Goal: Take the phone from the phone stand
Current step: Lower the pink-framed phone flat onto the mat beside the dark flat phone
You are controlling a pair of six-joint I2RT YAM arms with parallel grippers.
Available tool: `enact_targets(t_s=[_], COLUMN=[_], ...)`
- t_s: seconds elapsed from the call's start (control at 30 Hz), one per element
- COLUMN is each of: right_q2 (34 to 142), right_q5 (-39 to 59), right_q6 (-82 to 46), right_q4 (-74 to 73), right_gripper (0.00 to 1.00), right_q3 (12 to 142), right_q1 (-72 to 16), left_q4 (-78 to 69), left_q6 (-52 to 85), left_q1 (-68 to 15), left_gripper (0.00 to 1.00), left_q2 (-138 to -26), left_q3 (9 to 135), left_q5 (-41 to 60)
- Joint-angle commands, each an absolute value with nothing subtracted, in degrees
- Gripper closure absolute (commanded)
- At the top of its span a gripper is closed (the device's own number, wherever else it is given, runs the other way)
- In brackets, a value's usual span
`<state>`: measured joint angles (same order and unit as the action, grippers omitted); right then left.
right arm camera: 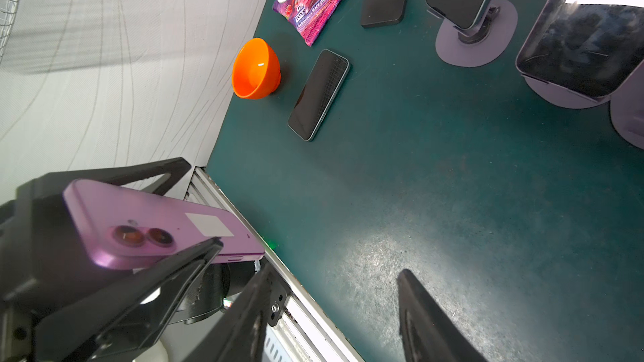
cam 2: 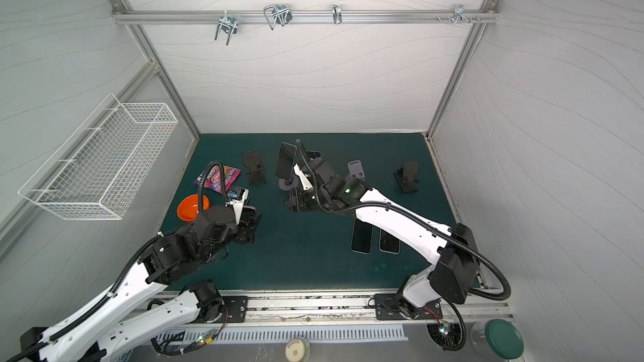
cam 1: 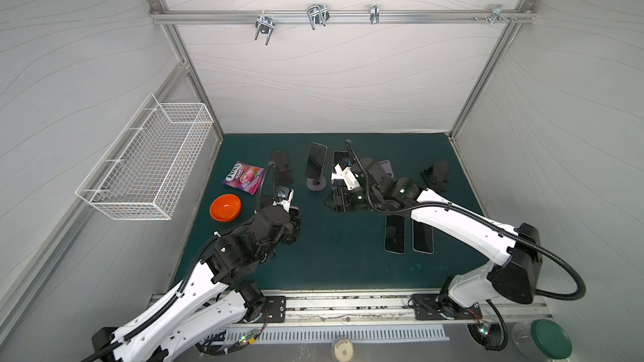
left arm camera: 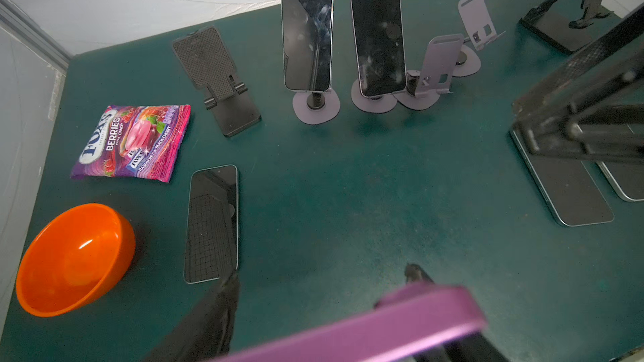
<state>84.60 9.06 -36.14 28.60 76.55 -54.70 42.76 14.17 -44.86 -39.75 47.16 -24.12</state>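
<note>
A purple phone [right arm camera: 156, 217] hangs above the mat with my left gripper [left arm camera: 324, 271] shut across it; its edge [left arm camera: 366, 329] crosses the left wrist view. A dark-screened phone [left arm camera: 306, 29] stands upright on a lilac round-base phone stand [left arm camera: 315, 107], and it shows in both top views [cam 1: 315, 160] [cam 2: 286, 160]. Beside it a second phone [left arm camera: 378, 38] rests on its own lilac stand [left arm camera: 373, 100]. My right gripper [right arm camera: 334, 269] hovers low in front of that second stand [cam 1: 334, 200], turned toward the left arm. It is open, with only mat between its fingers.
Two empty lilac stands [left arm camera: 435, 64] [left arm camera: 475, 19] and two black stands [cam 1: 282, 167] [cam 1: 435, 175] stand at the back. Phones lie flat [left arm camera: 212, 224] [cam 1: 394, 235] [cam 1: 422, 238]. An orange bowl [cam 1: 225, 207] and a candy bag [cam 1: 244, 177] sit on the left, below a wire basket [cam 1: 146, 161].
</note>
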Motion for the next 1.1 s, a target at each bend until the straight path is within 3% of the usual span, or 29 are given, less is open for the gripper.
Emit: enact_targets(t_s=[0.0, 1.07], right_q2=[84.9, 85.8], right_q5=[9.4, 7.4], right_q6=[-35.7, -36.1], right_q4=[29.4, 32.8], right_gripper=[0.41, 0.43], right_q3=[77.5, 78.4], right_q1=[-55.3, -55.8], left_q4=[41.3, 39.8], left_q6=[15.9, 11.9], left_q1=[-43.7, -24.6], left_gripper=[0.33, 0.35], left_q2=[-40.0, -51.9], left_q3=[47.3, 45.0], left_q5=[-21.8, -1.3])
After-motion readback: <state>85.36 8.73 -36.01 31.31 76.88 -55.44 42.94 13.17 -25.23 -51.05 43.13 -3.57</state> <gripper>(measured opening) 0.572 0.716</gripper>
